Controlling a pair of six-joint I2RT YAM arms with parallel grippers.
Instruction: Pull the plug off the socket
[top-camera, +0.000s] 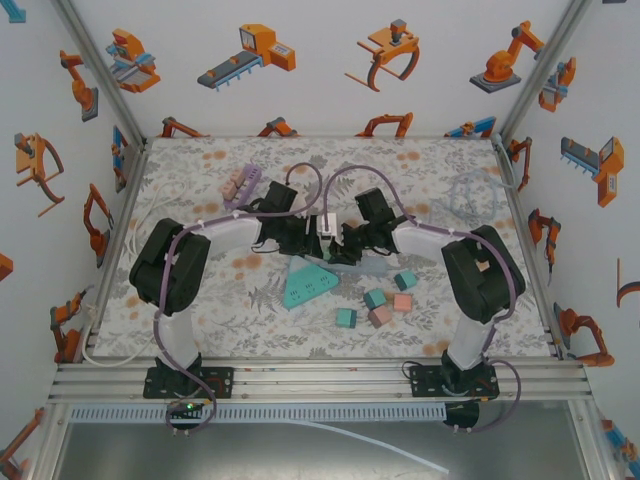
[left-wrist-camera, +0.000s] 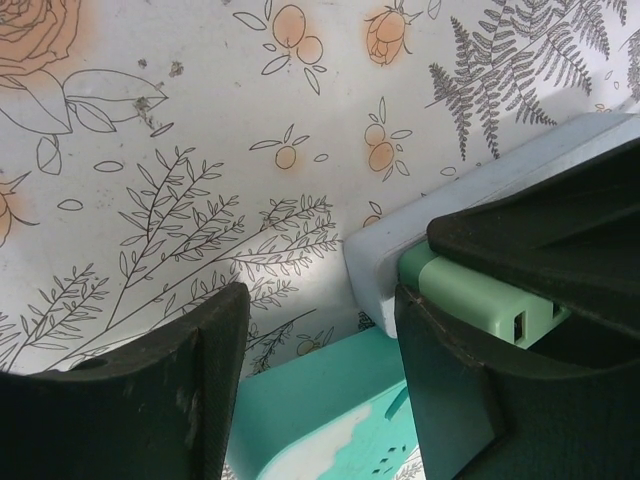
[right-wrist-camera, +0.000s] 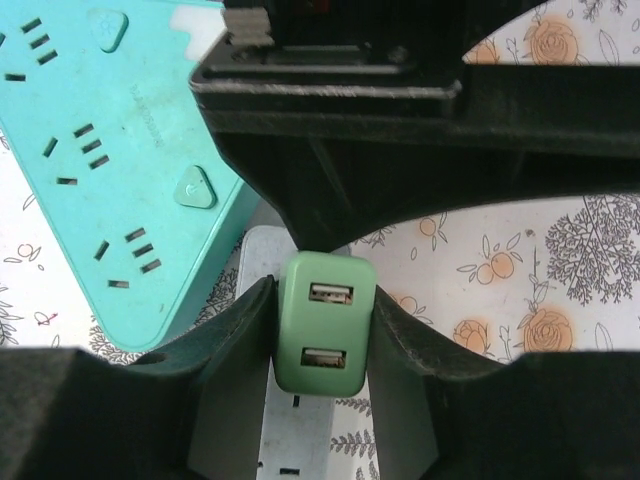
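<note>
The floral table (top-camera: 215, 325) bears a teal triangular socket (top-camera: 307, 284), a grey strip (right-wrist-camera: 300, 437) and, apparently, small cubes (top-camera: 403, 302).

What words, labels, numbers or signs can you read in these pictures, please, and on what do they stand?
None can be read as text.
On the teal power strip: a faint raised line of lettering, too blurred to read.
On the green charger: two USB ports, no lettering visible.
On the wall pictures: drawn machines, no words.
</note>
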